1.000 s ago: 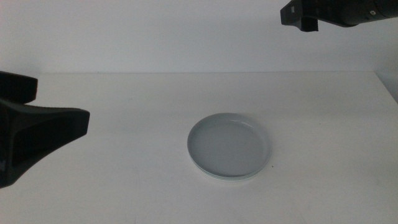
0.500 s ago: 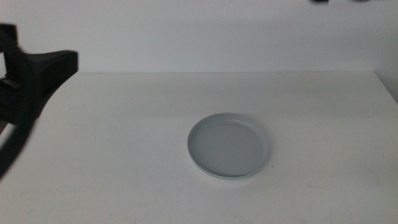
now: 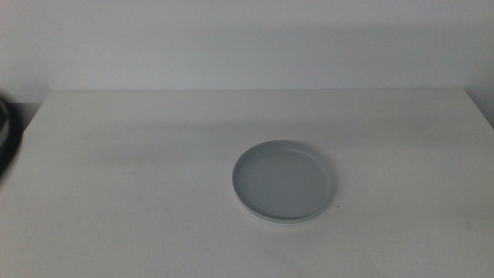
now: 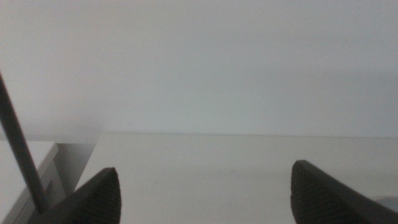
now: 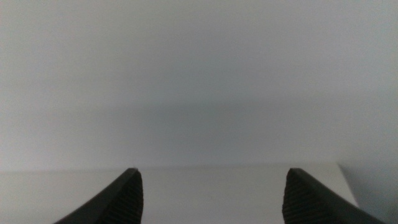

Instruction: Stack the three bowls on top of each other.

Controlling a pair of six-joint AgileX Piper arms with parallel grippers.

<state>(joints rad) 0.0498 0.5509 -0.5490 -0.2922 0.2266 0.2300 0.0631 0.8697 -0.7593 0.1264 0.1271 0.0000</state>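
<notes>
Resting stacked on the table [image 3: 116,154], at least two bowls [image 3: 284,182]; left tool [image 4: 205,193] and right tool [image 5: 211,196] wide open, empty.

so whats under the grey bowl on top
Under the light grey bowl, a thin pale rim edge shows, so at least one more bowl. Its colour and any third bowl are hidden. Both grippers are off the table.

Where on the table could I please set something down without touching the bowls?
The stack of bowls sits right of centre on the white table, and nothing else stands there. Bare patches: the whole left half, the strip behind the stack toward the wall, and the right edge. Left gripper and right gripper are open, away from the stack.
</notes>
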